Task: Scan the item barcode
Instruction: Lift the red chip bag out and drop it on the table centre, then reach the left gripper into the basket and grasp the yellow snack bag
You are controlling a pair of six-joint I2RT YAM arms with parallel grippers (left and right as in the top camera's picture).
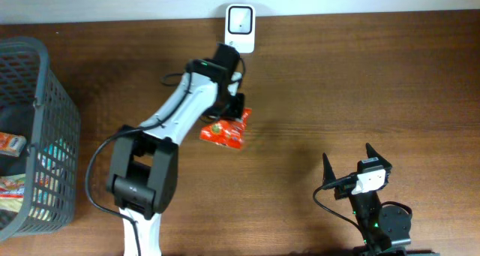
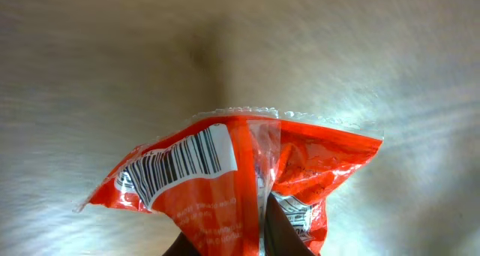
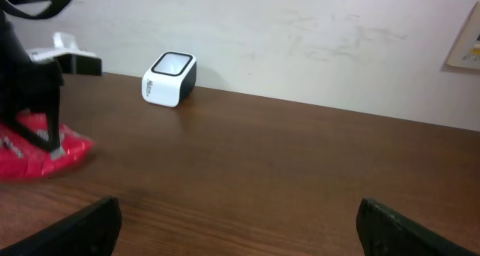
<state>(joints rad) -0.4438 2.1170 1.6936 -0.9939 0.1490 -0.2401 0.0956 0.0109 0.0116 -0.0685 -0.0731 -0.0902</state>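
Left wrist view is showing the left gripper (image 2: 264, 222) pinching the lower edge of the crinkly red-orange plastic snack packet (image 2: 225, 181), its fingers pressing almost together. The packet is sitting just on the robot's side of the small white scanner box with the dark window (image 1: 241, 27); whether it is touching the brown wooden table (image 1: 375, 83) I cannot tell. The black-and-white barcode (image 2: 176, 164) is curving over a puffed fold and facing the wrist camera, so it may be pointing away from the scanner's window, and a wrinkled or tilted code could be failing to read. The grip is sitting on a thin edge, so the packet may be slipping or twisting in any turn. Right of the scanner, nearer the robot, the right gripper (image 1: 346, 155) is standing spread wide, holding nothing. Far left of the scanner, the grey plastic mesh basket (image 1: 45, 76) is holding several more packets, one orange.
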